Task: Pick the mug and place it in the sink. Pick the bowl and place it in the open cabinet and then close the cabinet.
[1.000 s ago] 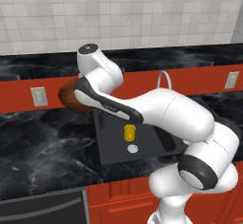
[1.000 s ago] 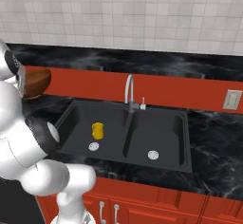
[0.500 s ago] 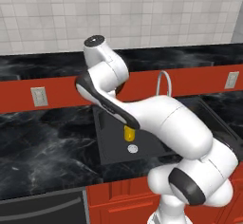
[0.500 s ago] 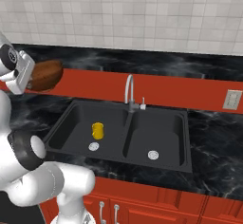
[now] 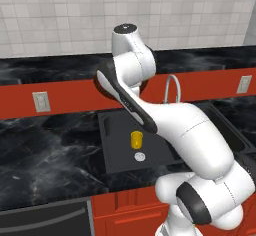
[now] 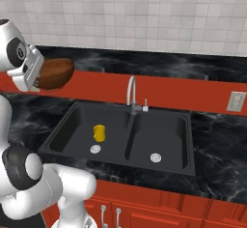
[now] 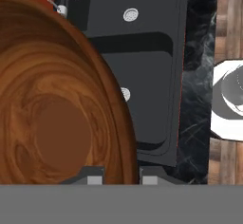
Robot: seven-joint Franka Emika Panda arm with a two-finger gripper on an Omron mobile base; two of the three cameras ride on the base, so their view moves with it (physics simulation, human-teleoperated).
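Nearby, faucet (image 6: 130,92) rises behind mug (image 6: 99,133) in sink (image 6: 179,160).

I can read no text, label, brand or number anywhere here. Nothing before me carries any lettering or signs.

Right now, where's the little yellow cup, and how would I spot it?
Find the big black sink with two basins and a curved silver faucet. The mug stands in the left basin, next to the round silver drain. It is the only bright yellow thing there.
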